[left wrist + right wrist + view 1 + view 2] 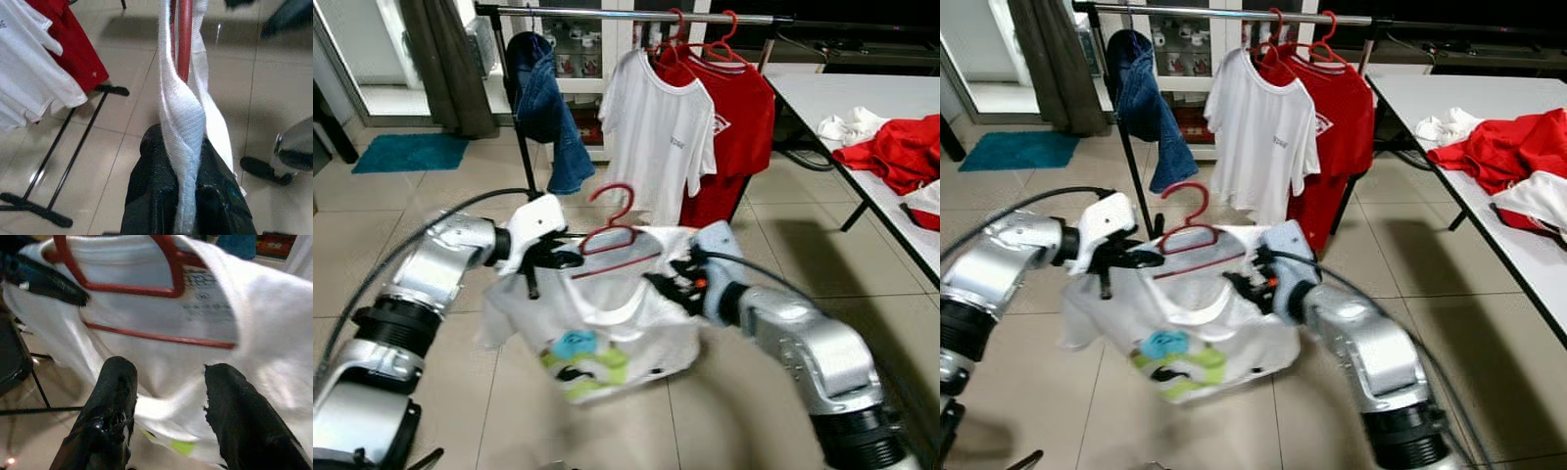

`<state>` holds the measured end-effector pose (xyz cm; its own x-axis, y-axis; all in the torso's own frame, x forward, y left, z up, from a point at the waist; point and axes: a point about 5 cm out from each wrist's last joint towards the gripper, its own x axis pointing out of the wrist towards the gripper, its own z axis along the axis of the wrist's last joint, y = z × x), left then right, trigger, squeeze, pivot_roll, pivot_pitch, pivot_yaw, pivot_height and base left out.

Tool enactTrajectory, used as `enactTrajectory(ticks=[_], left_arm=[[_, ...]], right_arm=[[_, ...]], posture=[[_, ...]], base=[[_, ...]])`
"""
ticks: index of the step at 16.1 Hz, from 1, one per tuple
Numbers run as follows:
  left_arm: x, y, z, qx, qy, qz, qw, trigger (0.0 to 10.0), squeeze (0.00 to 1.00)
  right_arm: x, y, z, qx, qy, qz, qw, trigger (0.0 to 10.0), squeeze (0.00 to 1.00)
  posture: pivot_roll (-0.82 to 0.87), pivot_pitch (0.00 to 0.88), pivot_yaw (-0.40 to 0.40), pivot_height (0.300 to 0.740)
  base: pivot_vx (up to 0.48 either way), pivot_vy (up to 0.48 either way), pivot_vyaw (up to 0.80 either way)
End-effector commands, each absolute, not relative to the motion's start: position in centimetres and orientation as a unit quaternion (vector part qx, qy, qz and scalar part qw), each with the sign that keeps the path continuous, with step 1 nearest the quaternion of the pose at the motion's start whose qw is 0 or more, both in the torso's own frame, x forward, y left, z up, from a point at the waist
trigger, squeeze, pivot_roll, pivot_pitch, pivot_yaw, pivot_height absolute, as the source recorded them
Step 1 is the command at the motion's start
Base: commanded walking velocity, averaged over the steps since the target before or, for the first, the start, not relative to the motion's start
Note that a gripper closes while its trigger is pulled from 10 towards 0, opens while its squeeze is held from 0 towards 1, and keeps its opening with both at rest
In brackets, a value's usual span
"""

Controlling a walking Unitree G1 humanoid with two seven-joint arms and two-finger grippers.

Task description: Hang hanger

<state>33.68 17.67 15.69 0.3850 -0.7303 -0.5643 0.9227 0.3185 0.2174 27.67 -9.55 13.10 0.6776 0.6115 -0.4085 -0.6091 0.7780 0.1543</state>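
We see a red hanger [612,233] held up in the air between the two arms, in front of the clothes rail [636,15] and well below it. Its hook points upward and its long bar runs roughly level from our left to our right, rising slightly toward the right. A white T-shirt [597,333] with a blue and green print is draped on it and hangs down toward the tiled floor [460,196].

The left claw [553,259] sits at the left end of the hanger; in the left wrist view its two black fingers [156,186] are pinched tight on a fold of the white cloth, with the red hanger rod [185,39] just beyond. The right claw [675,284] reaches in at the right shoulder of the shirt; in the right wrist view its fingers [117,396] stand apart with white cloth lying between them, and we cannot tell whether they grip it.

On the rail hang a white shirt [656,127], a red shirt [739,117] and a blue garment [548,108]. To the right, a white surface [862,108] carries red and white clothes [896,147].
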Motion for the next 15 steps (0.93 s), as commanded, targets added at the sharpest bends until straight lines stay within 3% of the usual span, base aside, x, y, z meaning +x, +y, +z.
enactTrajectory(ticks=[1, 6, 13, 14, 15], left_arm=[[33.5, 17.3, 16.2, 0.252, 0.17, -0.524, 0.796, 0.0, 0.0], [33.0, 16.7, 15.9, 0.244, 0.169, -0.526, 0.797, 0.0, 0.0], [32.3, 16.0, 16.2, 0.232, 0.163, -0.538, 0.794, 0.0, 0.0], [32.2, 16.0, 16.2, 0.232, 0.164, -0.539, 0.793, 0.0, 0.0], [32.1, 15.9, 16.1, 0.232, 0.164, -0.539, 0.793, 0.0, 0.0]], right_arm=[[28.0, -10.1, 13.0, -0.002, 0.235, 0.31, 0.921, 10.0, 0.0], [29.4, -11.6, 12.5, -0.017, 0.239, 0.236, 0.942, 10.0, 0.0], [30.2, -11.6, 12.6, 0.007, 0.226, 0.222, 0.949, 10.0, 0.0], [30.3, -11.6, 12.6, 0.008, 0.225, 0.222, 0.948, 9.4, 0.0], [30.3, -11.6, 12.6, 0.008, 0.225, 0.223, 0.948, 3.3, 0.0]], posture=[[-0.12, 0.0, 0.013, 0.74], [-0.12, 0.0, 0.004, 0.74], [-0.12, 0.0, -0.004, 0.74], [-0.12, 0.0, -0.004, 0.74], [-0.12, 0.0, -0.004, 0.74]], base=[[0.0, 0.0, 0.0], [0.0, 0.0, 0.0], [0.0, 0.0, 0.0], [0.0, 0.0, 0.0], [0.0, 0.0, 0.0]])
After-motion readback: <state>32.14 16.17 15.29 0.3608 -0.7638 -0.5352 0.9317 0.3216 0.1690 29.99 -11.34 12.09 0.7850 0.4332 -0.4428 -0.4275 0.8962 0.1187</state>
